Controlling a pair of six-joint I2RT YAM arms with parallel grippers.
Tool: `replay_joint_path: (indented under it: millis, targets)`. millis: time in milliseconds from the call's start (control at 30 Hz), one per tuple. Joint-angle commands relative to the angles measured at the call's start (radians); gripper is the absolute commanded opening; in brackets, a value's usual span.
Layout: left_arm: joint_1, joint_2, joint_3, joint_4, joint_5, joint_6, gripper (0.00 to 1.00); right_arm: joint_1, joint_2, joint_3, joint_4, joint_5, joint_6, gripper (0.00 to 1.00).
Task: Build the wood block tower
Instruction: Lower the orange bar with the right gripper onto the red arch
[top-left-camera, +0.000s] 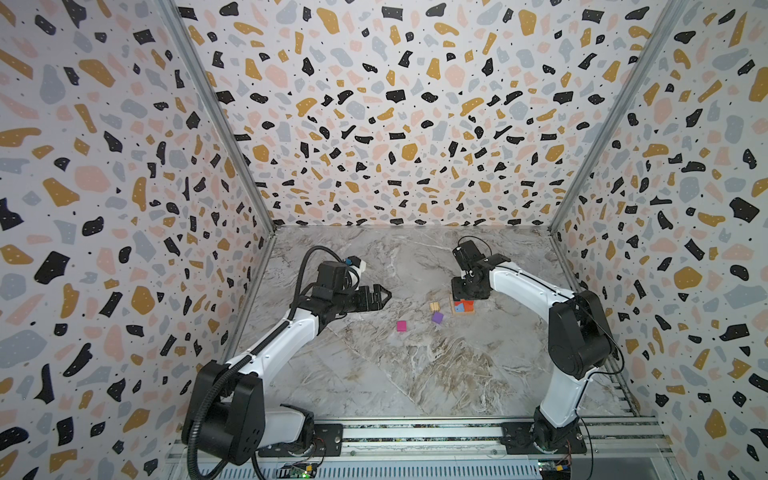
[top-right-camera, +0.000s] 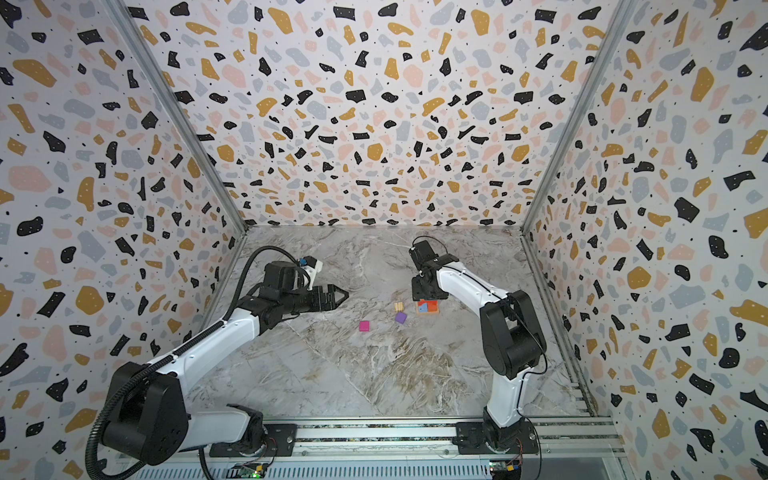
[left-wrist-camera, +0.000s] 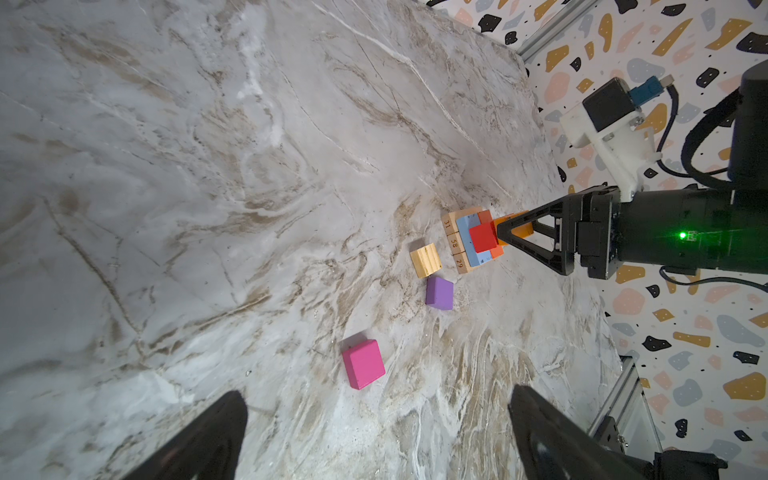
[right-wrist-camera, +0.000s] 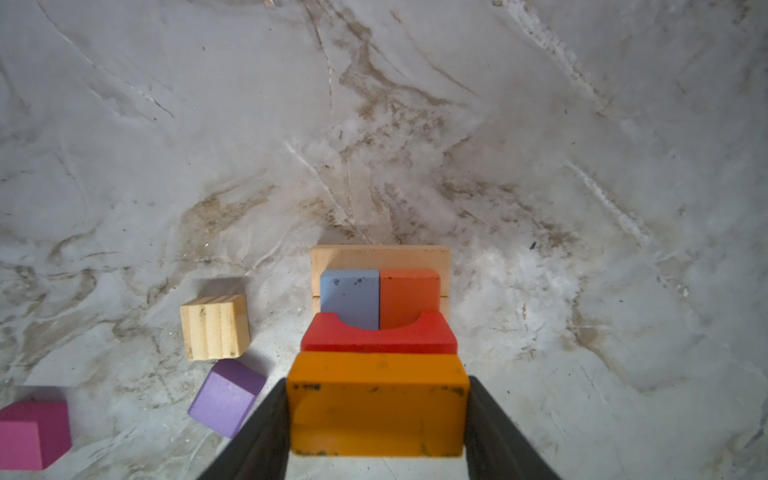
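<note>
The tower (top-left-camera: 463, 306) (top-right-camera: 428, 306) stands right of centre in both top views. It has a tan base (right-wrist-camera: 380, 257), a light blue block (right-wrist-camera: 349, 297) and an orange-red block (right-wrist-camera: 409, 297) side by side, and a red arch block (right-wrist-camera: 378, 338) on top. My right gripper (right-wrist-camera: 377, 386) (left-wrist-camera: 505, 232) is shut on an orange block (right-wrist-camera: 378, 409) held on top of the red arch. Loose wood blocks lie left of the tower: a tan cube (top-left-camera: 434, 306), a purple cube (top-left-camera: 437, 318) and a magenta cube (top-left-camera: 401, 326). Open and empty, my left gripper (left-wrist-camera: 378, 415) (top-left-camera: 384, 296) hovers left of them.
Patterned walls close in the marble table (top-left-camera: 374, 374) on three sides. The two arm bases sit on a rail (top-left-camera: 415, 432) along the front edge. The loose cubes lie close to the tower's left side.
</note>
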Motion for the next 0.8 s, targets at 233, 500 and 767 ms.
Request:
replay_joint_path:
  millis: [233, 500, 767]
  targets:
    - [0.003, -0.024, -0.009, 0.029, 0.005, -0.001, 1.0, -0.003, 0.005, 0.021, -0.004, 0.006, 0.004, 0.5]
    - [0.004, -0.023, -0.009, 0.03, 0.006, -0.001, 1.0, -0.003, 0.007, 0.019, -0.005, 0.004, -0.004, 0.51]
    - [0.004, -0.022, -0.007, 0.03, 0.005, -0.001, 1.0, -0.003, 0.004, 0.014, -0.004, 0.005, -0.006, 0.53]
